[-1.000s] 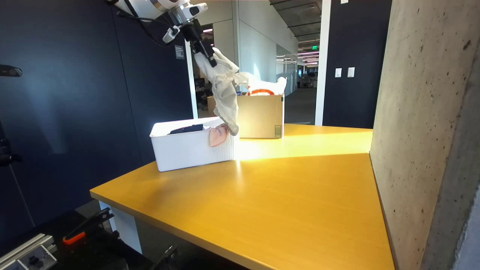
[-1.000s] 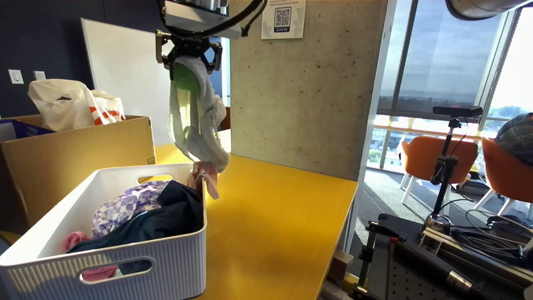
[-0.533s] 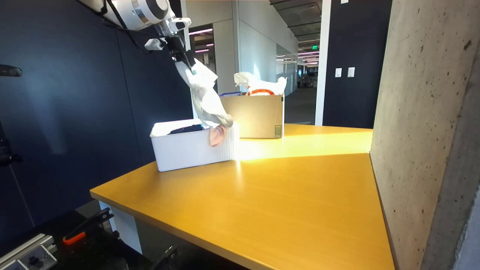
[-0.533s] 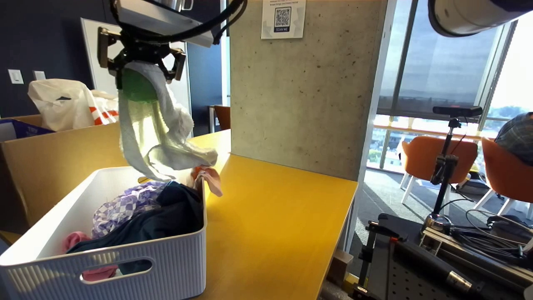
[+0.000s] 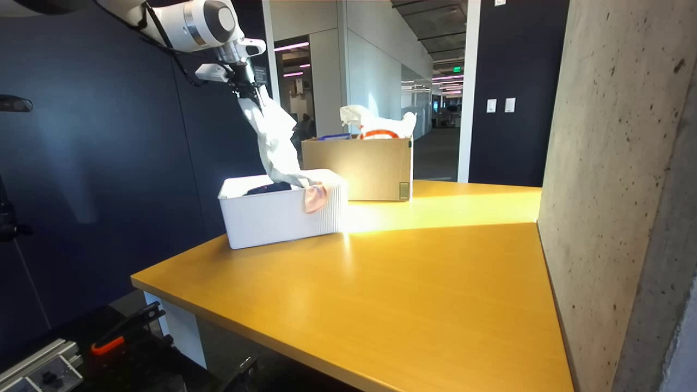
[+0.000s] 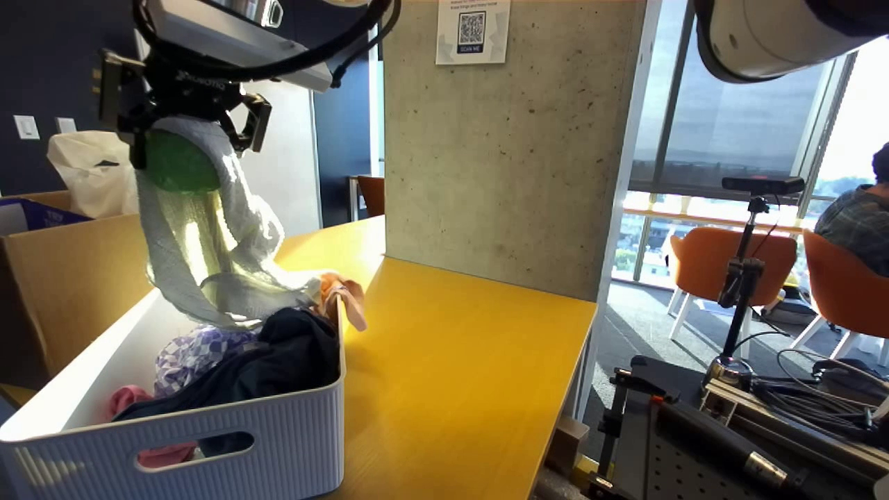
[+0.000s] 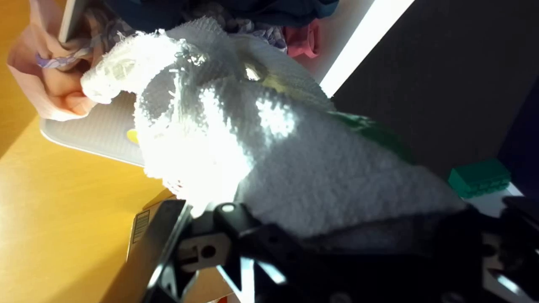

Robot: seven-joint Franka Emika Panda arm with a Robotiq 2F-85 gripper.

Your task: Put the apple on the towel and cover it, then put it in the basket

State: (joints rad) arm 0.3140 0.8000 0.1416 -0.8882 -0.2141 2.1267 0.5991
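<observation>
Apple [image 6: 182, 163] first: it's clamped in your gripper [image 6: 187, 153] with the towel [image 6: 208, 253] draped around it, and the whole bundle hangs above the basket [image 6: 298, 444]. So I'd say you're on the last step, the put-it-in-the-basket bit. Cover's not perfect though: green shows on one side in an exterior view and peeks past the towel's edge in your wrist view, and I can't tell how much is bare and how much is just showing through thin cloth.

Next up, you probably want to come straight down till the bundle sits on the stuff inside, then let go gently. Watch the towel's loose end: it reaches over to the rim by the peach cloth [image 6: 353, 305], and I can't tell if they're touching. If it hooks over the outside, your apple could roll out of the wrap, so nudging inward first might pay off.

As for the basket, you've got a dark navy cloth [image 6: 285, 354], a purple checked cloth [image 6: 194, 357] and a pink cloth [image 6: 128, 401] in it, plus that peach one slung over the side wall. Should be a soft landing. Don't mix the basket up with the cardboard box [image 5: 375, 170] near it, which has a white plastic bag [image 5: 384, 125] poking out the top.
</observation>
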